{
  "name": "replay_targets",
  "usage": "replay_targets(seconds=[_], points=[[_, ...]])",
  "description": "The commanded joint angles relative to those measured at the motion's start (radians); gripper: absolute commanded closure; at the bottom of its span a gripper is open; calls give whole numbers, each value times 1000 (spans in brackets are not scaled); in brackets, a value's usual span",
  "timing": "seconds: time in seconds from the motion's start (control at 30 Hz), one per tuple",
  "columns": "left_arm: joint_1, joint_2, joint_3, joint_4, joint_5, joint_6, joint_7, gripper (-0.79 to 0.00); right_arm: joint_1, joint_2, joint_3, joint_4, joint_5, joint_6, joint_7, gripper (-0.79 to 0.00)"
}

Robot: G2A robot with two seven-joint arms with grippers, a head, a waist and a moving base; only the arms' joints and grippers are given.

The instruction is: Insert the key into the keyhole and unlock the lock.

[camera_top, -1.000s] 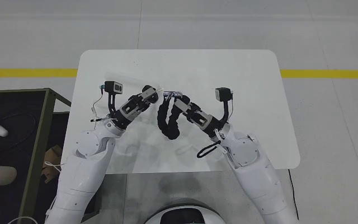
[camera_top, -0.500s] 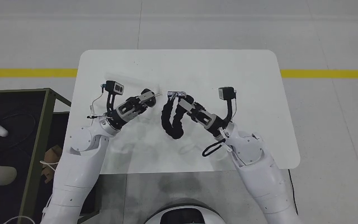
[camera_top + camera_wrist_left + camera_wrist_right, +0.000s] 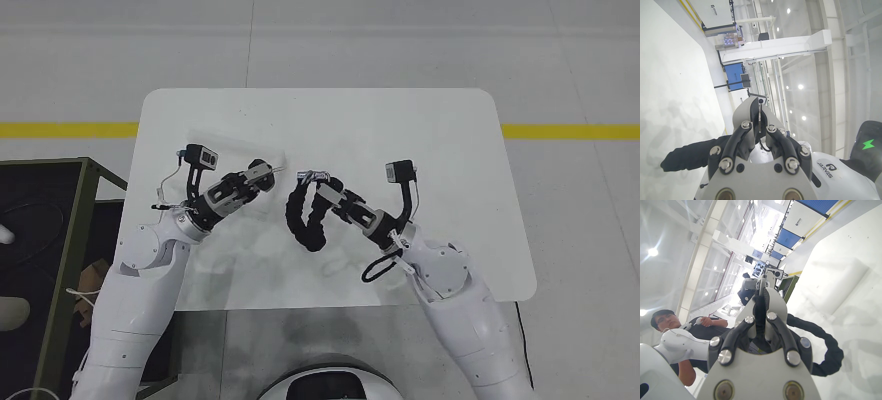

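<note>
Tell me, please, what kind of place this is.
Probably a large factory hall or robot test lab: a yellow line painted on the floor, round lamps high overhead, and blue partition panels.

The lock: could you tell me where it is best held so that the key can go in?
Grip the lock on its black sleeve just behind the metal head, from the side away from the key; the head then juts free. The right claw holds it so.
</note>
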Motion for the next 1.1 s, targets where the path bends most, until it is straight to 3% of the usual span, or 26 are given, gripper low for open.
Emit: replay_targets(seconds=[0.0, 0.3, 1.07], points=[[1, 4, -19, -8, 1, -3, -30, 0, -1, 5, 21, -4, 12, 4, 22, 0], [-23, 17, -37, 9, -23, -31, -221, 0, -7, 18, 41, -25, 54, 23, 108, 0], [-37, 19, -3, 36, 8, -60, -199, 0, 4, 22, -16, -36, 21, 16, 71, 0]])
